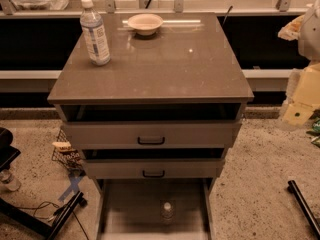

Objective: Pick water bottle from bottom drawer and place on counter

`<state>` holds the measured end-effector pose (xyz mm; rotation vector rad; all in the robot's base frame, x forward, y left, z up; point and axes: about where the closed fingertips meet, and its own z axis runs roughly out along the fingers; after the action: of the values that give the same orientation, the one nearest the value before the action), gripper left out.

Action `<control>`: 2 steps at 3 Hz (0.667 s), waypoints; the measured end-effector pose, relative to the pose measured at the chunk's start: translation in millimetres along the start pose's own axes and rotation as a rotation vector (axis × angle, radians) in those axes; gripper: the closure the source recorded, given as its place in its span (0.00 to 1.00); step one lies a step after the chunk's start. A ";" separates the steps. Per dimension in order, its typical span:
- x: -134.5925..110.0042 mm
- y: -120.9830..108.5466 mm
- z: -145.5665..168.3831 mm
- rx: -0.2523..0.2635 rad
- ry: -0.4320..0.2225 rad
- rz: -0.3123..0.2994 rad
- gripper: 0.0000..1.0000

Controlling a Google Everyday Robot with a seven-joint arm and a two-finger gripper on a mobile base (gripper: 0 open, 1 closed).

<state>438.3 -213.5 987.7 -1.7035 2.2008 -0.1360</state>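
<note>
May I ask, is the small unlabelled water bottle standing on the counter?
No, the water bottle stands in the bottom drawer, below the counter, with the gripper off at the right edge.

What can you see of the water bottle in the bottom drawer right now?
The water bottle is small, clear plastic with a pale cap. It stands upright on the grey floor of the open bottom drawer, near its middle. Nothing else touches it, and the drawer walls are apart from it. The claw is at the view's right edge, far from it.
</note>
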 end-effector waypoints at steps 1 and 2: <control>0.0 0.0 -0.1 0.000 0.000 0.000 0.00; 13.8 1.1 18.0 -0.008 -0.058 0.022 0.00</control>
<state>440.4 -223.8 967.5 -1.6656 2.1799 -0.0712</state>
